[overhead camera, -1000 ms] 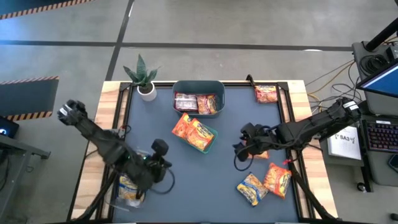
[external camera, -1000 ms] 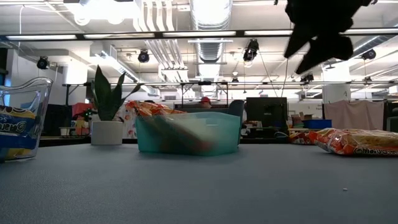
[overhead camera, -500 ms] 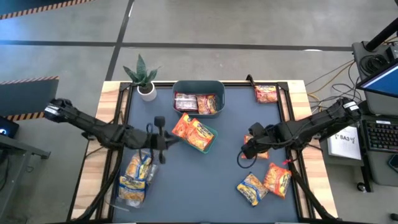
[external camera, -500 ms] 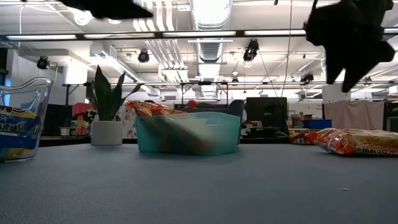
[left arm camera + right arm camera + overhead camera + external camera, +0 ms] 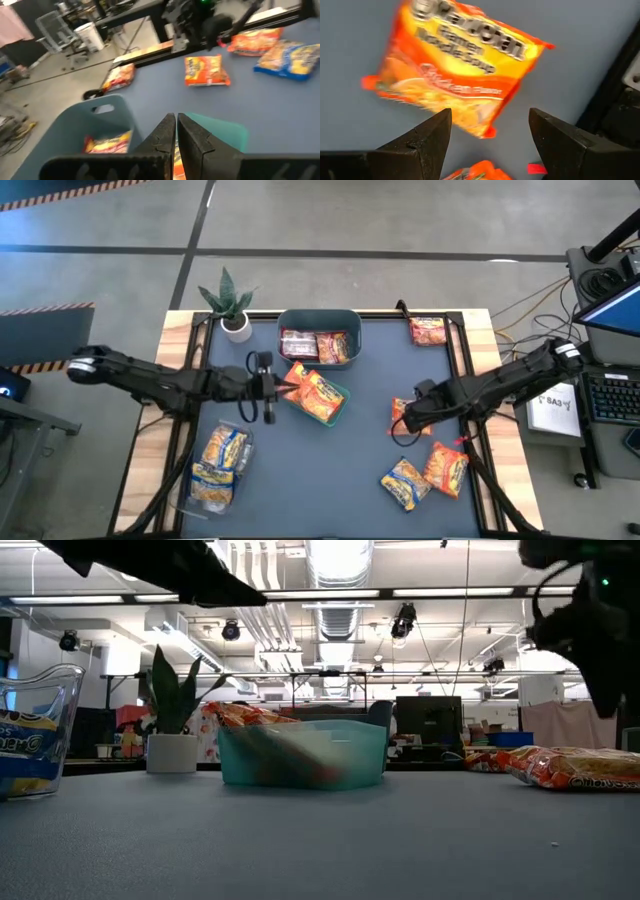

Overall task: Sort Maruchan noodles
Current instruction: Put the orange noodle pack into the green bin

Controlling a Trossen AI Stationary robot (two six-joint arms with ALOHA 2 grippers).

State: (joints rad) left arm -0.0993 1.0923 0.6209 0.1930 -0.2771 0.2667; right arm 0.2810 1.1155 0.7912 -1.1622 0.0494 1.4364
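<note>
Right gripper [image 5: 490, 142] hangs over an orange crinkly plastic Maruchan ramen packet [image 5: 412, 416] lying flat on the dark blue bench [image 5: 340, 470], right of centre; jaws spread wide, nothing held, packet seen between the two dark fingers [image 5: 427, 137] in the right wrist view. Left gripper [image 5: 176, 131] sits at the left edge of the small green square tray [image 5: 345, 393], jaws pressed together, empty. That tray carries orange-red ramen packets [image 5: 312, 392] piled loosely, tilted over its rim. Just behind it, the grey-teal plastic tub [image 5: 318, 320] holds dark red-and-white packets [image 5: 318, 345]. Clear plastic container [image 5: 222, 465] at the near left has yellow-and-blue packets [image 5: 218, 460] inside. Loose on the bench: one yellow-blue packet [image 5: 404, 483] and one orange packet [image 5: 446, 468] side by side, touching, at the near right; another orange packet [image 5: 428, 331] at the far right corner. Small potted green plant in white pot [image 5: 232, 305] at the far left corner.
</note>
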